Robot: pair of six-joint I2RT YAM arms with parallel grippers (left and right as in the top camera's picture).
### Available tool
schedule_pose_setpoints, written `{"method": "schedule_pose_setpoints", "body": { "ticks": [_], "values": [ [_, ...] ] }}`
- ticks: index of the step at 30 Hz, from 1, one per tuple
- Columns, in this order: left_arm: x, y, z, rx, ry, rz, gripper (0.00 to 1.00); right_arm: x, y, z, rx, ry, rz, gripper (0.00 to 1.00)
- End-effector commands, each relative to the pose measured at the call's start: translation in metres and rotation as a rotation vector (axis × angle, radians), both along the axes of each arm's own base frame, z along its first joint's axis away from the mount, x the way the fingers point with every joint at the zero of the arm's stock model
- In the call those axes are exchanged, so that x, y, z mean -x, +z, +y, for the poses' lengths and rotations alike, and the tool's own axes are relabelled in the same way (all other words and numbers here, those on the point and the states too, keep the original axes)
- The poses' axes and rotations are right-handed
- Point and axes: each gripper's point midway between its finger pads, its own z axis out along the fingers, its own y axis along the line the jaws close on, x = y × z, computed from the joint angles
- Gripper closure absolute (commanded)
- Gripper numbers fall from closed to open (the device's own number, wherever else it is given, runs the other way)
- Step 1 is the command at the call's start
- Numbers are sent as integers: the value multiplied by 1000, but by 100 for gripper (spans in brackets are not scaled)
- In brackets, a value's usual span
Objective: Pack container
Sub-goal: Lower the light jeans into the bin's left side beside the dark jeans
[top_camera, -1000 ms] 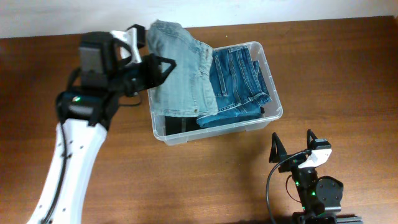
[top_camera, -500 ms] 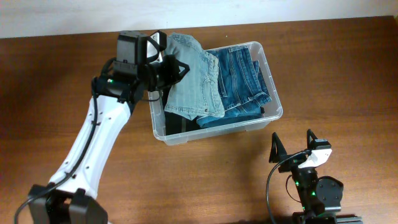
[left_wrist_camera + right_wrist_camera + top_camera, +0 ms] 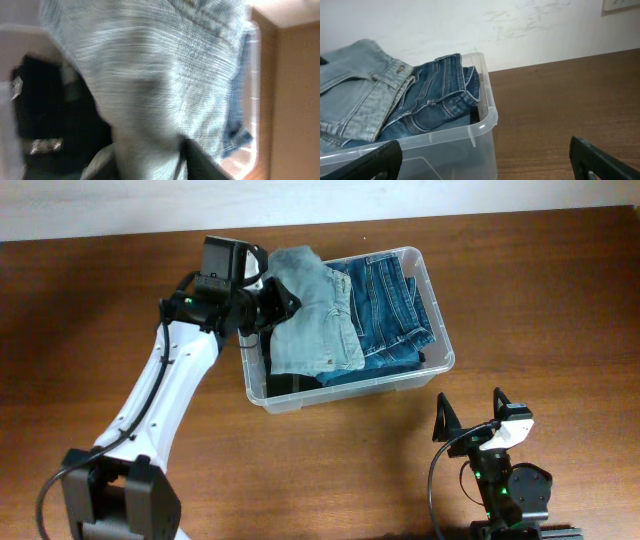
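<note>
The clear plastic container (image 3: 437, 318) stands at the table's middle back; it also shows in the right wrist view (image 3: 485, 120). Folded dark blue jeans (image 3: 390, 310) fill its right side, with a black garment (image 3: 290, 386) low at its front left. My left gripper (image 3: 272, 302) is opening, letting go of folded light blue jeans (image 3: 312, 328) over the container's left half. The left wrist view shows the light jeans (image 3: 150, 75) between my fingers, with the black garment (image 3: 45, 115) below. My right gripper (image 3: 470, 418) is open and empty, in front of the container.
The brown wooden table (image 3: 540, 290) extends around the container. A pale wall (image 3: 520, 30) runs along the table's back edge. The left arm (image 3: 150, 410) reaches in from the front left.
My left gripper has moved right and down with the light blue jeans, bringing them lower over the container's left half. The right arm has not moved.
</note>
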Motion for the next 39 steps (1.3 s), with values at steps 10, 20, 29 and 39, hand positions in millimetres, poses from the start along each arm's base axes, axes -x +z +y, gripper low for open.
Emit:
{"method": "schedule_pose_setpoints", "body": {
  "ticks": [10, 20, 29, 39],
  "values": [
    [1, -46, 45, -325, 77, 50, 37, 0, -3, -3, 10, -14, 2, 2],
    [-14, 22, 63, -483, 23, -87, 28, 0, -3, -3, 10, -14, 2, 2],
    [7, 38, 38, -485, -52, -68, 80, 0, -3, -3, 10, -14, 2, 2],
    [42, -14, 26, -570, -159, 148, 100, 0, -3, -3, 10, -14, 2, 2]
  ]
}}
